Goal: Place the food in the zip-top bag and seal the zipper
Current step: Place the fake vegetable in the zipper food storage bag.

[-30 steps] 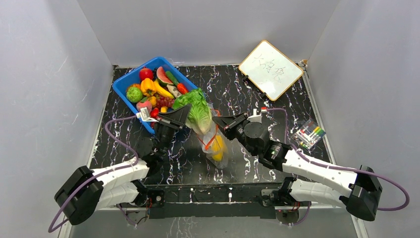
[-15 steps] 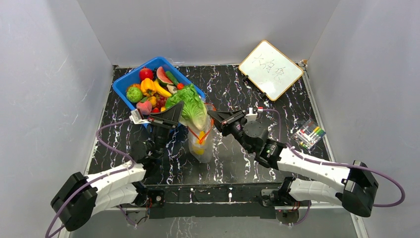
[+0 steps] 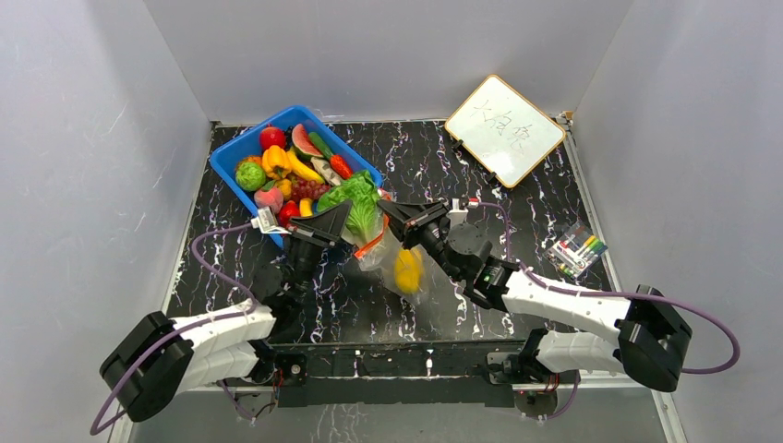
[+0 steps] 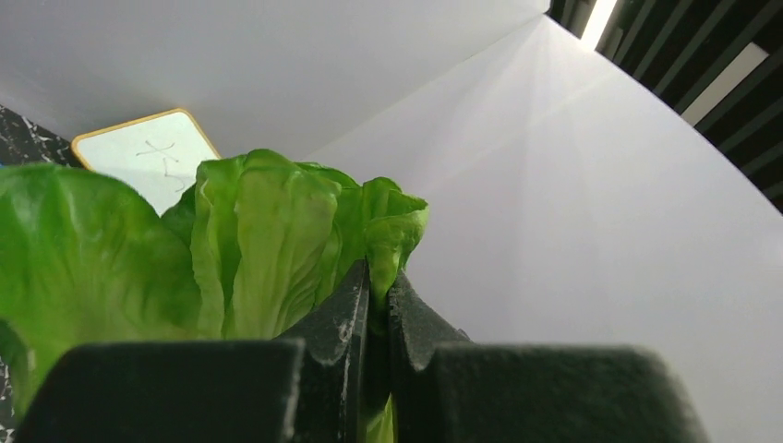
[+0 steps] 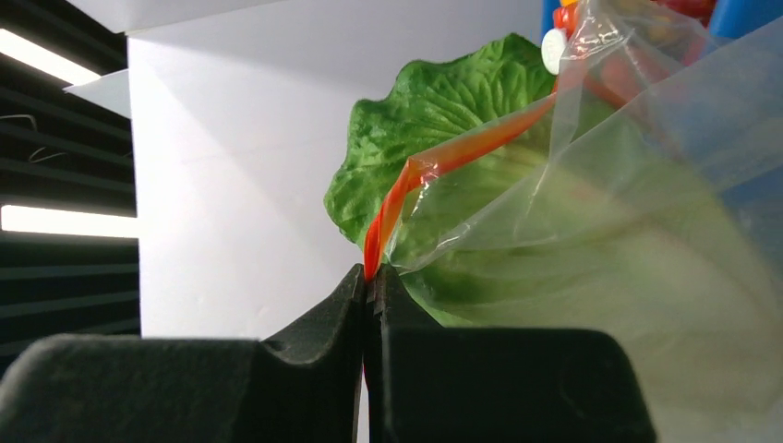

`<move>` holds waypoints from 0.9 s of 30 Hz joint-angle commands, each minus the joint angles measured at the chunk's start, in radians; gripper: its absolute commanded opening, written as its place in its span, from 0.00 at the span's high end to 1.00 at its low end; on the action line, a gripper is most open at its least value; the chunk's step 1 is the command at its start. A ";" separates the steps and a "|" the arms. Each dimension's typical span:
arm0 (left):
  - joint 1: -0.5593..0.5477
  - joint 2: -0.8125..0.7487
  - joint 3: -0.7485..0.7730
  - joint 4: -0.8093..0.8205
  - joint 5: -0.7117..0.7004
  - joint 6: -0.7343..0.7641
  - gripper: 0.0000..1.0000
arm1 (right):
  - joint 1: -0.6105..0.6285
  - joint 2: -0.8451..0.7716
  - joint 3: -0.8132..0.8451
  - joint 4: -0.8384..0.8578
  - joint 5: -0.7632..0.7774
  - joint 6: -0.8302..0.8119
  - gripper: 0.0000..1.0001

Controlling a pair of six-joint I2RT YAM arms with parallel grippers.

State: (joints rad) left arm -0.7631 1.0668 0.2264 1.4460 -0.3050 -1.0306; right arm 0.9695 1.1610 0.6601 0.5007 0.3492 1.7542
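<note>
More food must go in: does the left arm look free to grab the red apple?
Probably not: the left gripper is shut on the lettuce, though the red apple lies uncovered.

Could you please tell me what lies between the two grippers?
The lettuce, pinched by the left gripper, fills the gap to the right gripper, which pinches the zipper; the top view shows it.

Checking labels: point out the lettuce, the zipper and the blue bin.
lettuce (image 4: 268, 249), left wrist view, on the middle leaf.
zipper (image 5: 462, 145), right wrist view, midway along the red-orange strip.
blue bin (image 3: 242, 140), top view, on its left rim.
</note>
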 commanded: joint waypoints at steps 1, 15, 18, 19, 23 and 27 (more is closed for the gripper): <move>-0.005 -0.094 -0.025 0.279 -0.072 -0.065 1.00 | 0.005 -0.016 -0.004 0.234 0.028 -0.050 1.00; -0.004 -0.174 -0.073 0.256 -0.070 -0.114 1.00 | -0.031 0.044 -0.073 0.370 -0.134 0.075 1.00; -0.004 -0.123 -0.102 0.336 -0.013 -0.096 1.00 | -0.030 0.151 0.001 0.487 -0.241 0.142 1.00; -0.003 -0.131 -0.102 0.337 0.009 -0.066 1.00 | -0.025 0.194 0.017 0.519 -0.258 0.154 1.00; -0.004 -0.244 -0.136 0.337 0.054 0.123 1.00 | -0.010 0.299 0.053 0.681 -0.262 0.179 1.00; -0.004 -0.265 -0.168 0.335 0.021 0.052 1.00 | -0.011 0.354 0.057 0.821 -0.229 0.187 1.00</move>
State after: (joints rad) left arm -0.7624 0.8120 0.0654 1.4666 -0.2943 -0.9718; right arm 0.9554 1.4853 0.6651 1.0847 0.1089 1.9144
